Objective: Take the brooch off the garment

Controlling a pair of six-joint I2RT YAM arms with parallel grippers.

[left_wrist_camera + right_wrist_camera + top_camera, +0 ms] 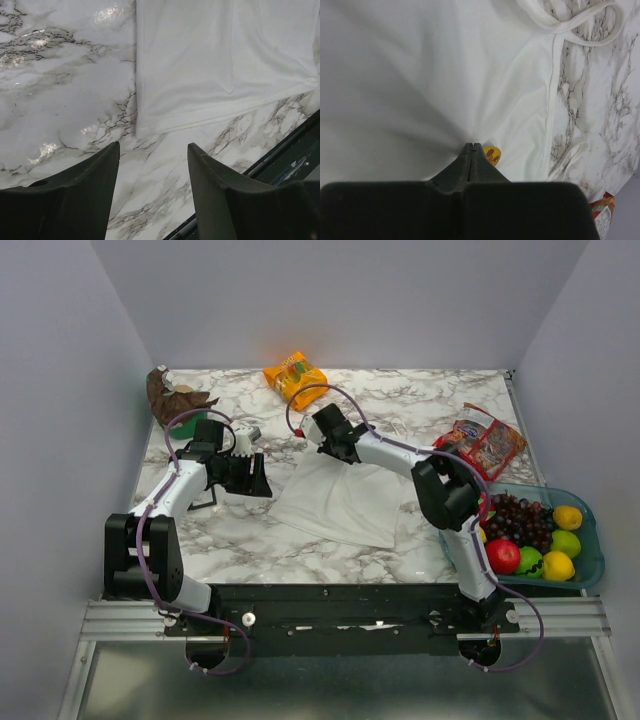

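Note:
The white garment [345,500] lies flat mid-table and also shows in the left wrist view [220,60] and the right wrist view [420,75]. The brooch [492,154], a small yellow disc with red-brown marks, sits on the cloth right beside my right fingertips. My right gripper [472,145] is shut at the garment's upper edge [345,452], and cloth folds radiate from its tips. My left gripper [153,145] is open and empty over bare marble just left of the garment's lower corner [262,483]. The brooch does not show in the top view.
An orange snack bag [294,378] lies at the back, a red snack bag [485,440] at the right. A blue fruit tray [592,558] stands at the front right. A brown bag [172,398] sits at the back left. The table's front edge [285,145] is near my left gripper.

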